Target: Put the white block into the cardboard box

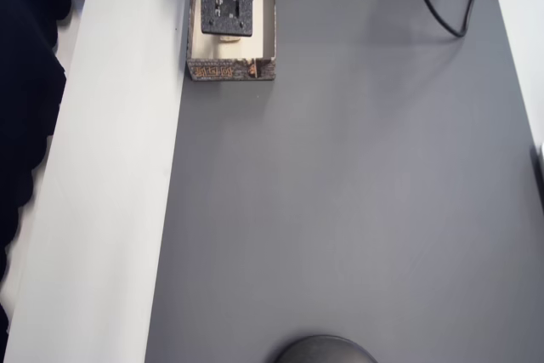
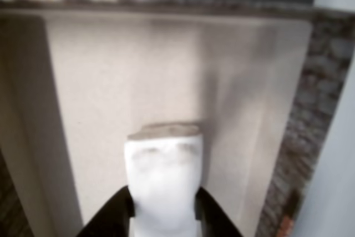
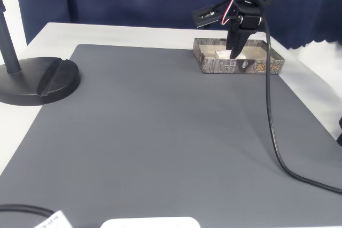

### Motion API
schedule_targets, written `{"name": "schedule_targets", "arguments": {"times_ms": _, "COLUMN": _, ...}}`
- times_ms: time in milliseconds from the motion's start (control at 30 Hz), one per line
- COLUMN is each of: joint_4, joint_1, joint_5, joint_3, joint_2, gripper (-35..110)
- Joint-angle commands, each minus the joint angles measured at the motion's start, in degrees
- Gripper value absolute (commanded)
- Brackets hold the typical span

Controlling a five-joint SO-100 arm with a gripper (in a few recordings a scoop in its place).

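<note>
White block point(image 2: 164, 178) sits clamped between your end effector's point(image 2: 165, 215) closed fingers, hanging just over the cardboard box's point(image 2: 83, 81) cream floor at the surface's far edge. Lower until it rests flat, then open gently, clear of the walls.

Evenly and brightly lit from above, without glare. Soft focus across the wrist view, with the white block point(image 2: 164, 184) and cardboard box point(image 2: 310, 115) blurred (a faint grey shadow on the cream floor). Sharp elsewhere; washed-out whites in the overhead view.
</note>
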Motion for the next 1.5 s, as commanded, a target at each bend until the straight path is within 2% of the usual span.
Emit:
{"name": "schedule_targets", "arguments": {"times_ms": 0, "joint_4": 0.3, "joint_1": 0.4, "joint_5": 0.2, "joint_3": -4.0, "joint_2": 0.5, "gripper": 6}}
{"name": "schedule_targets", "arguments": {"times_ms": 100, "joint_4": 0.2, "joint_1": 0.5, "joint_5": 0.3, "joint_3": -4.0, "joint_2": 0.5, "gripper": 9}}
{"name": "schedule_targets", "arguments": {"times_ms": 333, "joint_4": -1.6, "joint_1": -0.1, "joint_5": 0.2, "joint_3": -4.2, "joint_2": 1.2, "gripper": 33}}
{"name": "schedule_targets", "arguments": {"times_ms": 800, "joint_4": -1.8, "joint_1": -0.2, "joint_5": 1.1, "joint_3": -4.0, "joint_2": 10.8, "gripper": 39}}
{"name": "schedule_targets", "arguments": {"times_ms": 1067, "joint_4": 2.5, "joint_1": -1.9, "joint_5": -5.4, "joint_3": -1.5, "joint_2": 21.4, "gripper": 28}}
{"name": "schedule_targets", "arguments": {"times_ms": 1267, "joint_4": 7.7, "joint_1": -5.2, "joint_5": -18.6, "joint_3": 10.4, "joint_2": 31.1, "gripper": 0}}
{"name": "schedule_targets", "arguments": {"times_ms": 1467, "joint_4": 10.4, "joint_1": -11.9, "joint_5": -22.1, "joint_3": 22.9, "joint_2": 45.1, "gripper": -2}}
